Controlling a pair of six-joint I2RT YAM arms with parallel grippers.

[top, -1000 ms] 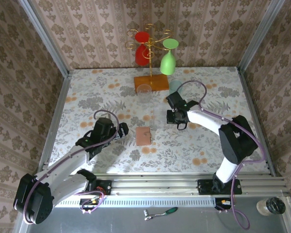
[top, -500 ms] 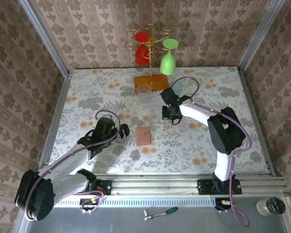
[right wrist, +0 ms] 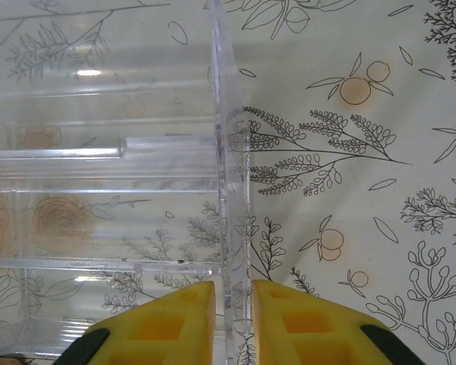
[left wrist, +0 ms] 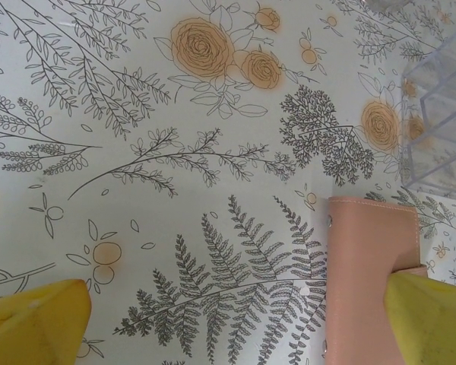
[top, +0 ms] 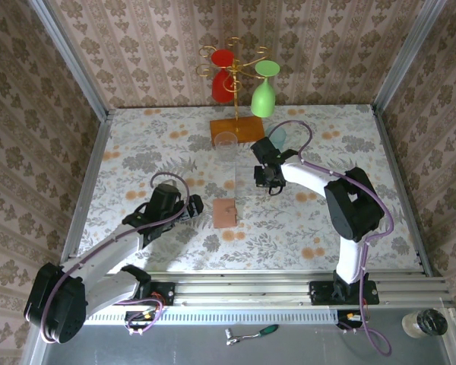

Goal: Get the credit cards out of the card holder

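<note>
1. Left gripper [left wrist: 232,319] — jaws spread, one finger over the closed card holder [left wrist: 368,281]; straddle its edge before closing.
2. Right gripper [right wrist: 232,293], beyond the holder, pinches the clear box [right wrist: 114,190] wall.

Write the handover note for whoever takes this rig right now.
Left gripper: open, holding nothing, one finger above the wallet's corner.
Right gripper: shut on a wall of the clear box, beyond the wallet.
Wallet: closed, flat on the table between the arms; cards presumably inside.
Done: no card taken out yet.
Left: open the wallet, pull out each card, lay them on the table.
</note>
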